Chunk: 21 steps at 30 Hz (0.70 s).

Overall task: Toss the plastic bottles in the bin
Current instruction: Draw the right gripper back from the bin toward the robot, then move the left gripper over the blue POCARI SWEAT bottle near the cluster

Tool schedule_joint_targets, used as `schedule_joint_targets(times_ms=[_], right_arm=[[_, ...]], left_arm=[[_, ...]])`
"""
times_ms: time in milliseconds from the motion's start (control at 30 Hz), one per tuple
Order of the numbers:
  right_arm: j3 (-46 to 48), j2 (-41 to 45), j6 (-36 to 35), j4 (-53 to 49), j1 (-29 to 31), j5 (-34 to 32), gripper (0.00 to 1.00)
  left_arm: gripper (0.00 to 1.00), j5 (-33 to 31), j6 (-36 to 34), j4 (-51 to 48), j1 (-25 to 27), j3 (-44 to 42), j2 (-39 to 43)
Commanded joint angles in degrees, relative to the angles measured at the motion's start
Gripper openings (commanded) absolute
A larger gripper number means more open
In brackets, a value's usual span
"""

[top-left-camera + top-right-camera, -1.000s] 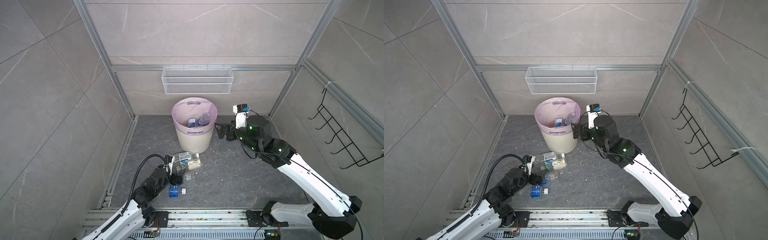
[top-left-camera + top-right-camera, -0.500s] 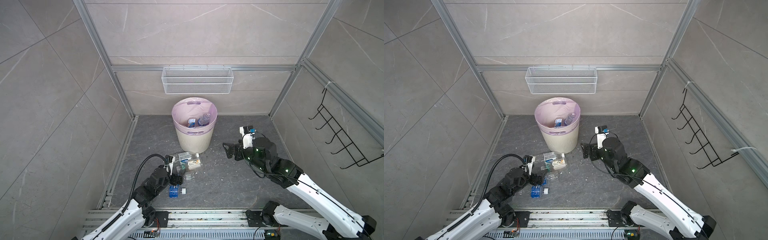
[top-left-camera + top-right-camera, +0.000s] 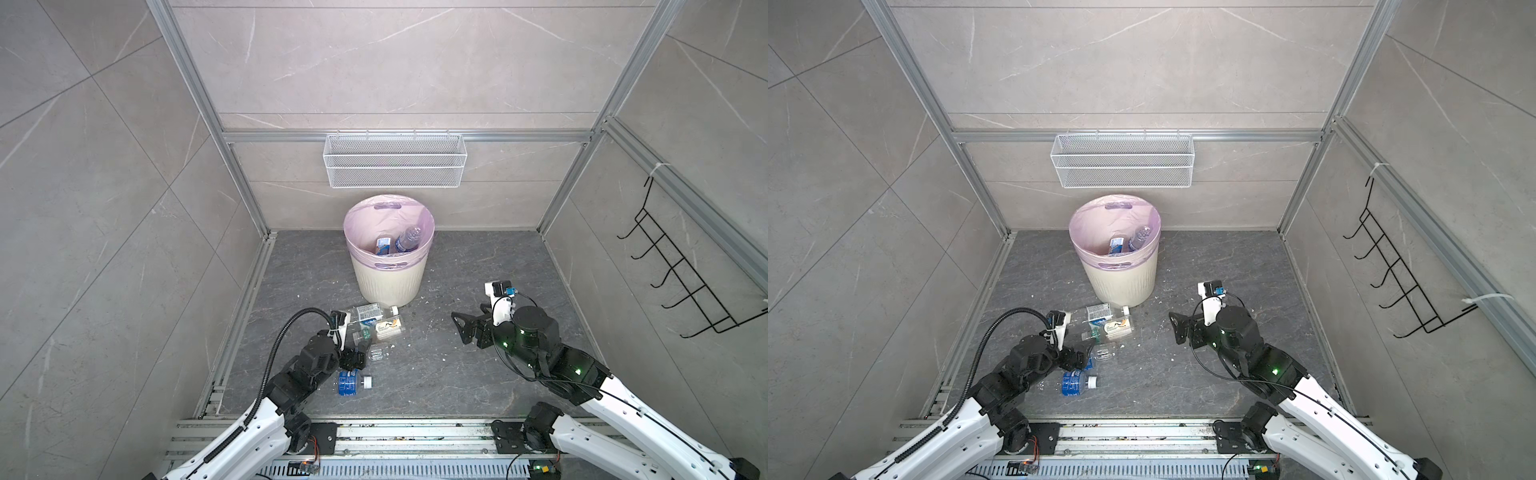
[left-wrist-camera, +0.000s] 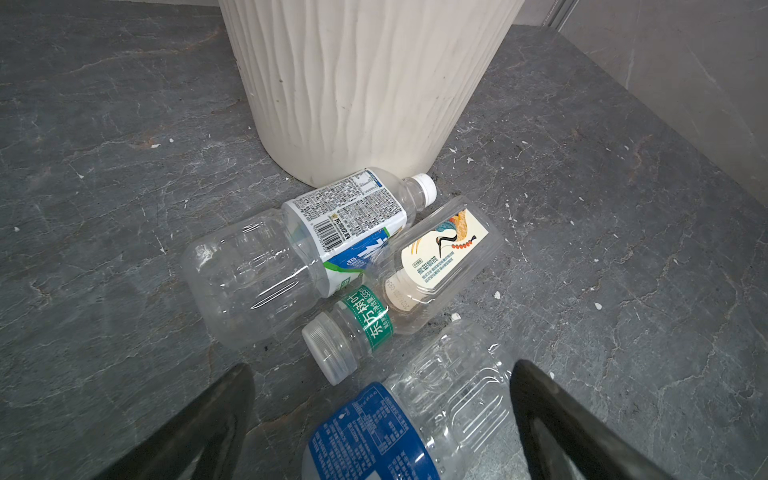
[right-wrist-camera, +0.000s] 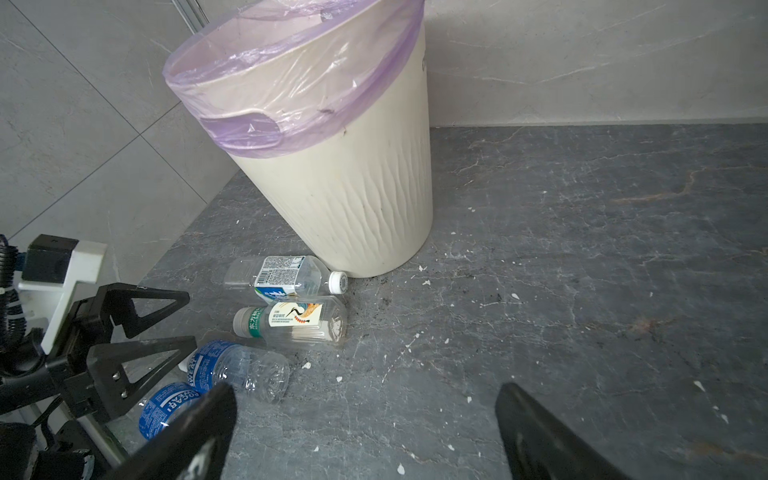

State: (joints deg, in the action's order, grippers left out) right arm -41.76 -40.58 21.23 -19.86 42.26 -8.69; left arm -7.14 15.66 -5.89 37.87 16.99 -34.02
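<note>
Right end effector (image 3: 459,328) now sits lower, away from the bin (image 3: 388,286), spread empty; left end effector (image 3: 360,352) still hovers spread over bottles (image 3: 388,328).

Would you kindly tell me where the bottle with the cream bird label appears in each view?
In a top view: cream-label bottle on the floor before the bin.
In a top view: bottle there too.
Left wrist: bottle by the bin.
Right wrist: bottle by the bin.
Shared landmark: the bin.
</note>
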Motion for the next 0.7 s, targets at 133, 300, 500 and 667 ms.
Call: schedule_joint_targets(times_ms=[133, 300, 500, 667], right_arm=[[7.06, 3.92, 2.34, 2.47, 0.37, -0.36, 0.99], [11.25, 4.36, 2.67, 3.62, 0.37, -1.27, 0.99], [14.71, 3.42, 1.79, 5.48, 0.34, -2.26, 0.99], [16.97, 1.77, 1.09, 8.23, 0.37, -2.64, 0.99]], left_arm=[[0.98, 0.15, 0.85, 1.41, -0.25, 0.74, -0.32], [0.98, -1.39, 0.86, -2.45, -0.08, 3.72, -3.82], [0.98, -2.24, 1.22, -7.89, 0.32, 6.91, -5.01], [0.99, -1.85, 2.11, -10.17, 0.45, 8.31, -4.38]])
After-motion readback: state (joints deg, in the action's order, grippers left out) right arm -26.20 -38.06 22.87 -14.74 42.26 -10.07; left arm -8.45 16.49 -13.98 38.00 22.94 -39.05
